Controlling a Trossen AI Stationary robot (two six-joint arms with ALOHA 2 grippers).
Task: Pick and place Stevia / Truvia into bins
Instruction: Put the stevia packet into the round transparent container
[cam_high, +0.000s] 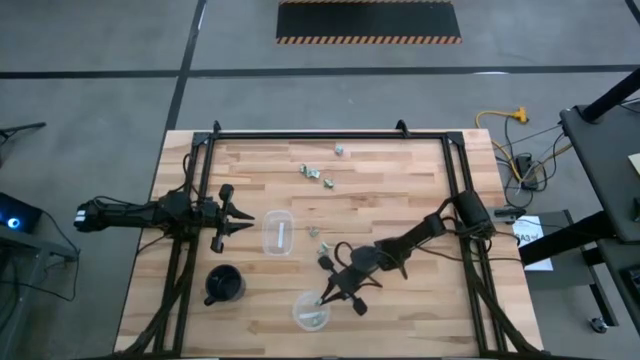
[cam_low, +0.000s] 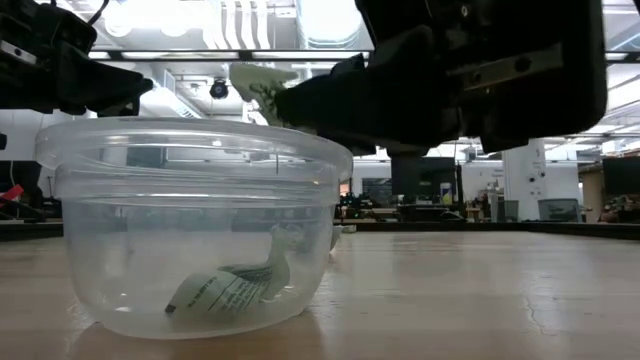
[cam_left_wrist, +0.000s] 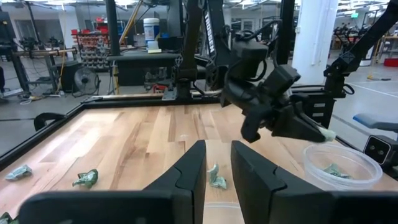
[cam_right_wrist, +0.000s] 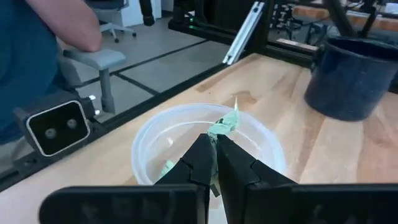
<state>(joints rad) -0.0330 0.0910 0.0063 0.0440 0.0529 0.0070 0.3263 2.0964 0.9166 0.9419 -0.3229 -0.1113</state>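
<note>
overhead | right pincer clamped on packet over round bin | low: another packet inside | left pincer apart

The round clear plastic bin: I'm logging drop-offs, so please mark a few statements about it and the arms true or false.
1. The right end effector holds a pale green paper sweetener packet above the round clear plastic bin. True.
2. That round bin is empty. False: one packet already lies on its bottom.
3. The left end effector is inside the squarish clear plastic bin. False: it waits beside that bin, fingers apart, holding nothing.
4. A black mug with a handle stands on the wooden table. True.
5. No loose packets remain on the table. False: several lie near its far edge.
</note>
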